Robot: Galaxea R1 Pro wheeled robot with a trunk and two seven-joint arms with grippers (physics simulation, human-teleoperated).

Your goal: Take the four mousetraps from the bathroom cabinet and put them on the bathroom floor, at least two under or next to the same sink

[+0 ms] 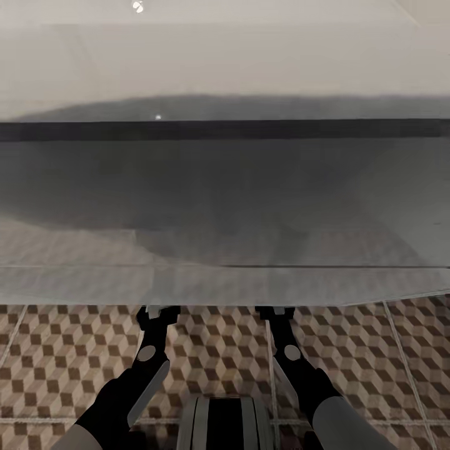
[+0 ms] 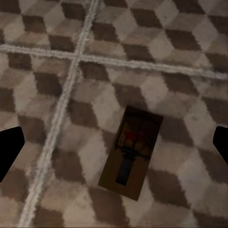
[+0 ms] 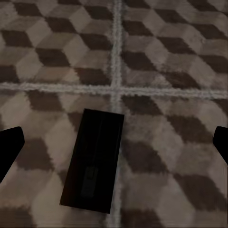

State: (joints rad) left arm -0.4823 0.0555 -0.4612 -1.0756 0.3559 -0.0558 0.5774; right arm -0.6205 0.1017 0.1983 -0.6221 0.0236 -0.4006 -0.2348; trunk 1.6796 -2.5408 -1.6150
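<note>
One mousetrap (image 2: pixel 130 152), a small brown board with a metal spring and a red spot, lies flat on the cube-pattern bathroom floor (image 2: pixel 166 47). My left gripper (image 2: pixel 116 146) hangs open above it, its dark fingertips (image 2: pixel 10 151) wide apart. A second mousetrap (image 3: pixel 93 159), showing as a plain dark board, lies on the floor (image 3: pixel 180 71) beside a grout cross, under my open right gripper (image 3: pixel 116 145). Neither gripper touches a trap. In the head view both forearms (image 1: pixel 150 353) (image 1: pixel 287 353) reach under the front edge of the pale sink vanity (image 1: pixel 225 281), which hides the fingers and the traps.
The wide pale vanity body spans the head view's upper two thirds, with a dark band (image 1: pixel 225 129) across it. Patterned floor tiles (image 1: pixel 62 362) show on both sides of the arms. My own base (image 1: pixel 225 422) sits at the bottom centre.
</note>
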